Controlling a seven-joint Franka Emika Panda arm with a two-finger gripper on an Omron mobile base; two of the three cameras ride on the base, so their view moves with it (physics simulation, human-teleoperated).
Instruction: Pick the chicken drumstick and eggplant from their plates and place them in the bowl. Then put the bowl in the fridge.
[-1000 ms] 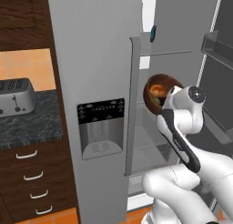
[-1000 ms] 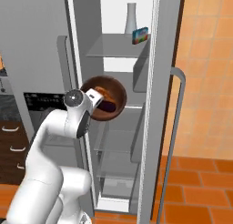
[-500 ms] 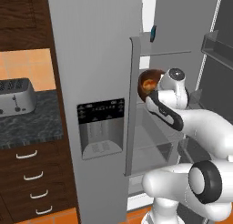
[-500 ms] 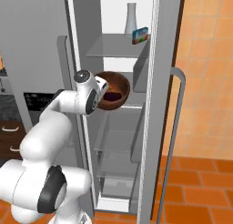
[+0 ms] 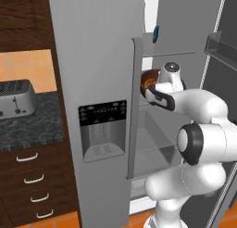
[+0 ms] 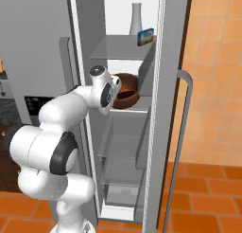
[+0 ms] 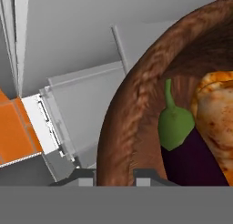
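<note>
— Where's the bowl [image 6: 126, 90]?

— I've got it inside the open fridge [image 5: 97, 60], at the middle shelf [image 6: 137, 104]; whether it rests on that shelf I can't tell.

— And the gripper [image 7: 113, 176]?

— On the hand view its two tips straddle the bowl's near rim, pinching it; eggplant [image 7: 186, 148] lies inside, green cap up, touching the chicken drumstick [image 7: 218, 123] beside it.

— Anything above?

— A white bottle [image 6: 135, 20] and a small carton [image 6: 145, 37] on the upper shelf.

Reddish-brown bowl [image 7: 136, 109]; purple, green-capped eggplant [image 7: 186, 150]; grey fridge [image 5: 92, 51]
</note>
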